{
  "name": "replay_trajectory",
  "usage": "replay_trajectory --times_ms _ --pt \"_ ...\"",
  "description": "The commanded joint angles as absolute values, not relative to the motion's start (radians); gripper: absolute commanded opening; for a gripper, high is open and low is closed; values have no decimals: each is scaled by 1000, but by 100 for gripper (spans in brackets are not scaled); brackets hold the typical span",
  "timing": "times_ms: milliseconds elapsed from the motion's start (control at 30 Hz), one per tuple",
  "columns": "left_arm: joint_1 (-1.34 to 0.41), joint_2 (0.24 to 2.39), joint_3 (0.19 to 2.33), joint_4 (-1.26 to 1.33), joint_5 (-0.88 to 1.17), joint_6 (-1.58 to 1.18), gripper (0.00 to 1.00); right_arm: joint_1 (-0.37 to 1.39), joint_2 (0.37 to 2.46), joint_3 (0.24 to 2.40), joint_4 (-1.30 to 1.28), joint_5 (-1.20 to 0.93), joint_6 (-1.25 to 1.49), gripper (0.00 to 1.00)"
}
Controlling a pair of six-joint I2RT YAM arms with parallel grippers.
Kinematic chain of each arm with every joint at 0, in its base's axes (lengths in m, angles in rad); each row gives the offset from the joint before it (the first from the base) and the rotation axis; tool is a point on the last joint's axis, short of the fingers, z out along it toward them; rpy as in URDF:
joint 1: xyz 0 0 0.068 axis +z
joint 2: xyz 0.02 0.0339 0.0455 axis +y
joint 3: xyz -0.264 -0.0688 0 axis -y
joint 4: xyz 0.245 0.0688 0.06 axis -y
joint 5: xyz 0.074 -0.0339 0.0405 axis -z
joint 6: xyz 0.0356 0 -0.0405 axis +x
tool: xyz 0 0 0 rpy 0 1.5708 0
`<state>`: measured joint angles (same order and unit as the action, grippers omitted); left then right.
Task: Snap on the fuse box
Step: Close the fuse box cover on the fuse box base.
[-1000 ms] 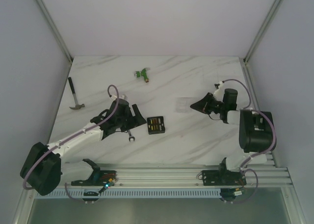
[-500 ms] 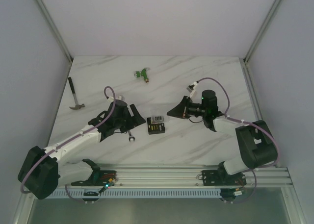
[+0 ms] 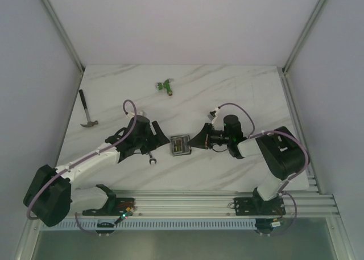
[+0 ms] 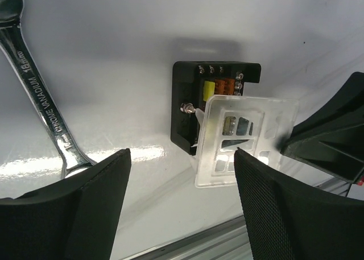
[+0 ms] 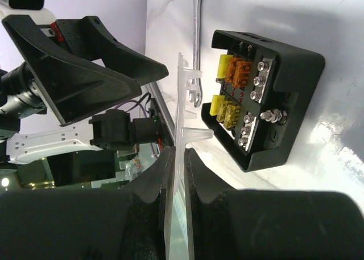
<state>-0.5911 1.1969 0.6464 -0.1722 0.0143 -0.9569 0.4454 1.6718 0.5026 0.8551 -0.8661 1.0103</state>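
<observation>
Fuse box (image 3: pixel 181 145) at the centre of the top view, lid not yet snapped on.
My right gripper (image 3: pixel 200 139) pinches the clear lid (image 5: pixel 182 100) by one edge, tilted over the fuses. My left gripper (image 4: pixel 181 155) hangs wide open and empty, just left of the box. I judge the box light, rigid and likely to slide on the smooth table (image 3: pixel 239 89), and the lid thin and brittle. I'd brace the black side walls and press near the lid's corners.

A robot lab cell — white walls (image 3: pixel 170 21), aluminium frame posts (image 3: pixel 60 29), marble-patterned table (image 3: pixel 227 83).
</observation>
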Motion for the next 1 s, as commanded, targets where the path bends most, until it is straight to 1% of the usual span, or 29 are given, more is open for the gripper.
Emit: replay_trajectory --times_ms 0,133,367,633,967 --pt "-608 1226 689 -152 20 -956 81 453 1713 491 1019 -852 1051 0" --pt "-618 1239 698 -150 19 -957 81 453 1721 493 1044 -854 1057 0" --pt "-631 1253 706 -146 17 -958 79 442 1725 505 988 -857 1022 0" --pt "-639 1281 715 -141 20 -953 74 398 1738 506 936 -881 984 0" --pt "-662 1331 742 -131 16 -950 69 398 1783 535 925 -921 974 0"
